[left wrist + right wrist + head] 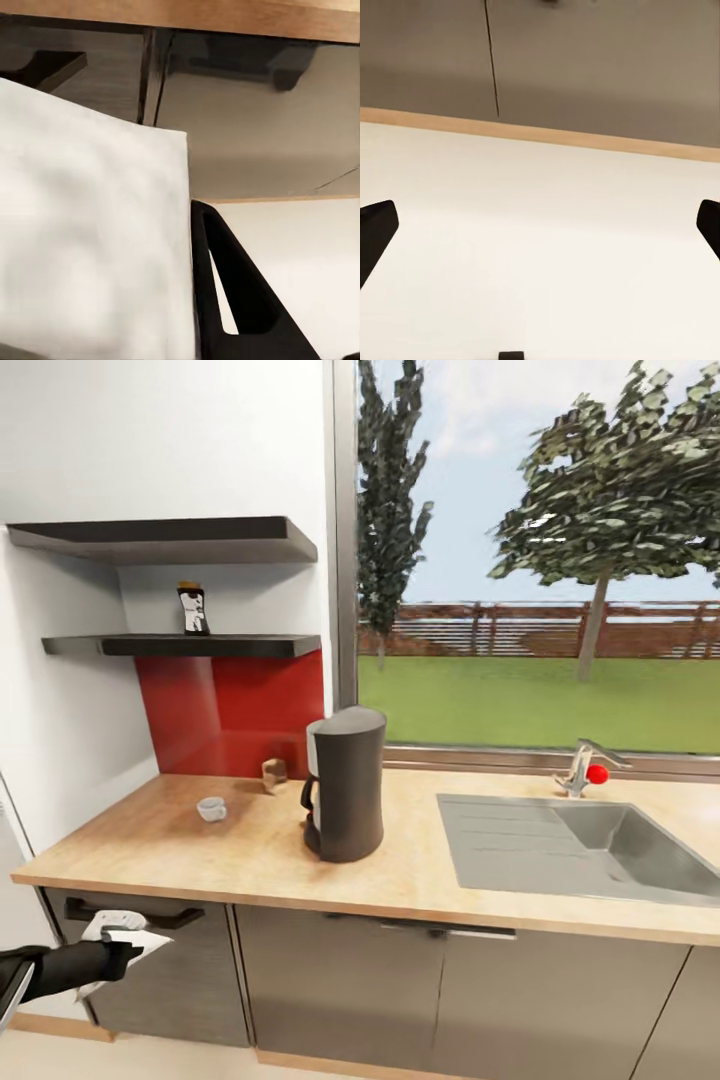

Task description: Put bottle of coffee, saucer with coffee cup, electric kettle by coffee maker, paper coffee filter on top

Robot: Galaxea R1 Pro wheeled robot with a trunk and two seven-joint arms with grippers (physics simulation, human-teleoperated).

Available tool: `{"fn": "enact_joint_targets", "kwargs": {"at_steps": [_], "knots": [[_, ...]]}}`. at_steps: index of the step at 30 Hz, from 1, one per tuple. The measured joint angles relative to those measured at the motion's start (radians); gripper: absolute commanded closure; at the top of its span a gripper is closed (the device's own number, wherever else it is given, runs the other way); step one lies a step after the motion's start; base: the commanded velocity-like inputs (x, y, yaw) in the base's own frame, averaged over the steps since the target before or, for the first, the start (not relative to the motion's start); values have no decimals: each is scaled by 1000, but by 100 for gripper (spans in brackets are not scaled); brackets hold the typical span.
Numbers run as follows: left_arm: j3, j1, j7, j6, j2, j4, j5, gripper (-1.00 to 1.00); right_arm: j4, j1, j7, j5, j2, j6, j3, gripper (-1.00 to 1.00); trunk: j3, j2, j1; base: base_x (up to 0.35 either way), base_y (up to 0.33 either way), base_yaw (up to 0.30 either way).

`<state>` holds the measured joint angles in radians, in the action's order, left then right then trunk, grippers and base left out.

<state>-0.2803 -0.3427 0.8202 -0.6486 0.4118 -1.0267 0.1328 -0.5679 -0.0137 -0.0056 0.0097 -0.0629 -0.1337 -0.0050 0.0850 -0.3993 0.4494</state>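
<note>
While the left hand [120, 945] grips a flat white paper filter [90, 240], right hand [540, 225] spread wide; coffee maker [345, 785]: dark, cylindrical, on wooden surface [250, 850]

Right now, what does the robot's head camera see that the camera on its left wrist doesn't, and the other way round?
Head view alone: the coffee maker standing on the countertop, a coffee cup left of it, the bottle of coffee on the lower shelf, the sink and the window.

Left wrist view alone: a close look at a black finger beside the sheet, and the countertop's underside edge.

Both: the white paper coffee filter in the left gripper, and the dark cabinet fronts.
</note>
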Motion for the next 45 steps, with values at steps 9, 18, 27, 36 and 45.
{"fn": "enact_joint_targets", "kwargs": {"at_steps": [9,18,27,36,45], "knots": [[3,2,-1,-2,-3,0,0,100,0,0,0,0,0,1,-1,-100,0,0,0,134,335,-177],[9,2,-2,-3,-2,-1,1,100,2,0,1,0,0,1,0,-100,0,0,0,42,335,-151],[10,0,-2,-2,-1,-2,2,100,11,0,1,-1,0,1,-3,-100,0,0,0,1,244,-3],[111,-170,-1,-264,-4,-83,15,100,13,0,1,-1,0,2,-3,-100,0,0,0,0,3,0],[325,-475,1,-370,-25,-75,18,100,13,0,1,0,0,2,-2,-100,0,0,0,0,0,0]]}}
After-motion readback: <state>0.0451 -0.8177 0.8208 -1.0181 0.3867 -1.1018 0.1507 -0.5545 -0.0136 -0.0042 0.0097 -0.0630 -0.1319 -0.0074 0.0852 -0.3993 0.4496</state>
